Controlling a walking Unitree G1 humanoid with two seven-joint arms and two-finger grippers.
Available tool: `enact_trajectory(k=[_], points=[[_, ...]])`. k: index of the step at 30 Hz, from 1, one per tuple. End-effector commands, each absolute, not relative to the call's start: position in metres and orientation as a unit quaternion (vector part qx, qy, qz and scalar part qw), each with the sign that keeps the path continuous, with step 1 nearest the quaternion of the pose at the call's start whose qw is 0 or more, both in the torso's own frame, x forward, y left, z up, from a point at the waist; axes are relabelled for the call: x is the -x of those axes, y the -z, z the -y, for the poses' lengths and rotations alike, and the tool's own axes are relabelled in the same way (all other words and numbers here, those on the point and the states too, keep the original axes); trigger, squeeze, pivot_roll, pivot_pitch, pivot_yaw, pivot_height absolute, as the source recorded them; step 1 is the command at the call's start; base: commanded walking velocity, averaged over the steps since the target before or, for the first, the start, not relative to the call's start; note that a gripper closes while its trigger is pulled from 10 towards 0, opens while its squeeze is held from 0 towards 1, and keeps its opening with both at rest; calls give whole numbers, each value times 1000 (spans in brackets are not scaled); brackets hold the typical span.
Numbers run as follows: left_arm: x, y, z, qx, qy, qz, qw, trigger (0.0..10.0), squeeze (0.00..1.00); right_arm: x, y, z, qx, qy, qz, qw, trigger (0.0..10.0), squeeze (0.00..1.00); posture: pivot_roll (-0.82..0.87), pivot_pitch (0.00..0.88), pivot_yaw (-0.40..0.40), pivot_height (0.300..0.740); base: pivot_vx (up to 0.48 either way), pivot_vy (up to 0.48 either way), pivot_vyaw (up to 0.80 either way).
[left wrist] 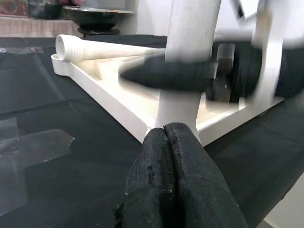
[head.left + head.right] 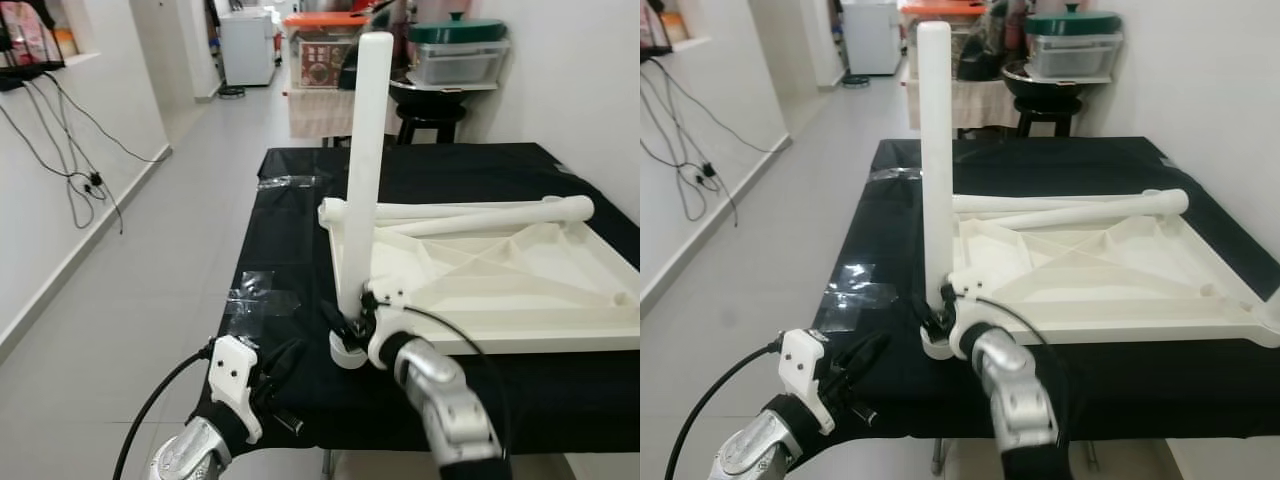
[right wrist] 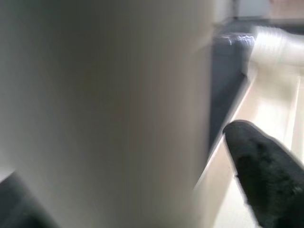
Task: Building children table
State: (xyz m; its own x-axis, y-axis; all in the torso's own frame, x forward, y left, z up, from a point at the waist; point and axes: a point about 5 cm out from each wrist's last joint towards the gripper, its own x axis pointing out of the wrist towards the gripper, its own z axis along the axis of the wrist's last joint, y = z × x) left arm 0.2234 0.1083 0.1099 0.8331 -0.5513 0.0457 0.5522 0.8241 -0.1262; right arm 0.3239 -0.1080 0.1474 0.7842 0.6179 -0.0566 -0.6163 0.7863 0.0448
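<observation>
The right gripper (image 2: 345, 325) moves its open fingers close to the white leg (image 2: 362, 170), upright at the tabletop's (image 2: 520, 290) near corner on the black desk (image 2: 300, 230). The left gripper (image 2: 285, 385) hovers beside, fingers pressed together.

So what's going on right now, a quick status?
Right gripper open, close to upright leg at tabletop corner. Left gripper shut, empty, nearby. Spare legs lie across tabletop.
</observation>
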Motion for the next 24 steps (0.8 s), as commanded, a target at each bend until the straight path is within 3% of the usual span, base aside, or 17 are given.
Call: enact_trajectory(k=[1, 3, 5, 6, 14, 23, 24], points=[[-221, -107, -109, 59, 289, -6, 956, 10000, 0, -327, -154, 108, -3, -420, -21, 907, 10000, 1000, 46, 0, -23, 740, 0, 0, 0], [-218, -107, -108, 60, 291, -6, 955, 10000, 0, -327, -160, 114, 30, -508, -25, 861, 10000, 949, 53, 0, -25, 740, 0, 0, 0], [-218, -107, -108, 60, 291, -6, 955, 10000, 0, -327, -160, 114, 30, -508, -25, 861, 10000, 949, 53, 0, -25, 740, 0, 0, 0], [-217, -108, -107, 61, 295, -6, 953, 10000, 0, -335, -166, 121, 38, -546, -35, 836, 10000, 0, 60, 0, -30, 740, 0, 0, 0], [-213, -115, -109, 55, 282, 2, 958, 10000, 0, -357, -185, 128, 24, -566, -46, 822, 10000, 0, 96, 0, -33, 740, 0, 0, 0], [-214, -122, -123, 42, 268, 5, 963, 10000, 0, -358, -188, 132, 8, -612, -42, 790, 10000, 0, 127, 0, -37, 740, 0, 0, 0], [-212, -121, -122, 41, 271, 3, 962, 10000, 0, -359, -189, 134, 7, -619, -45, 784, 6275, 0, 130, 0, -37, 740, 0, 0, 0]])
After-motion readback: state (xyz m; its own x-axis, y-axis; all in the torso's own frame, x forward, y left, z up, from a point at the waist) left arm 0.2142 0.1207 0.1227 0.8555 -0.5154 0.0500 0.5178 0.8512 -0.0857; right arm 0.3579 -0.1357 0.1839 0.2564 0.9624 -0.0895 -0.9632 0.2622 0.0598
